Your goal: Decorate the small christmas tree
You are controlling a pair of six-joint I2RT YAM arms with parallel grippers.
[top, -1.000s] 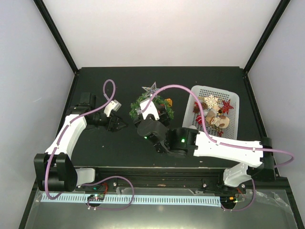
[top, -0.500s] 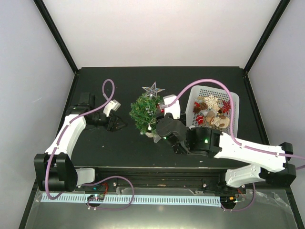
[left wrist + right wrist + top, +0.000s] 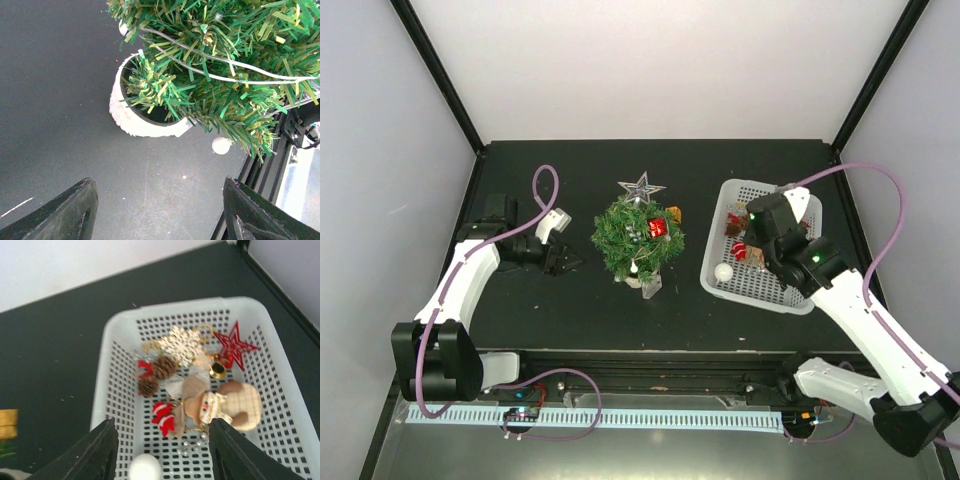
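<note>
Greenery stands near the middle of the black table (image 3: 580,170): the small christmas tree (image 3: 636,243), bushy and dark green, with a silver star (image 3: 641,187) at its 12 o'clock edge in the top view and a red ornament (image 3: 658,228) among the branches toward 2 o'clock. The left wrist view shows its round white pot base (image 3: 131,119) on the table, a thin pale wire (image 3: 225,65) strung through the needles, and a small white ball (image 3: 221,145) under a low branch just beside the pot. At 9 o'clock of the tree, near but not touching it, the left gripper (image 3: 568,262) points toward the tree, its jaws spread wide with nothing between them. At 3 o'clock of the tree, apart from it, sits the white mesh basket (image 3: 712,250). Inside it lie a pale snowflake (image 3: 180,342), a red star (image 3: 235,345), two pine cones (image 3: 162,367), a gold bell (image 3: 217,370), a tan snowman figure (image 3: 220,407) and a white bauble (image 3: 145,467) at the basket's 7 o'clock corner in the right wrist view. The right gripper (image 3: 162,455) hovers above the basket, jaws apart and empty.
</note>
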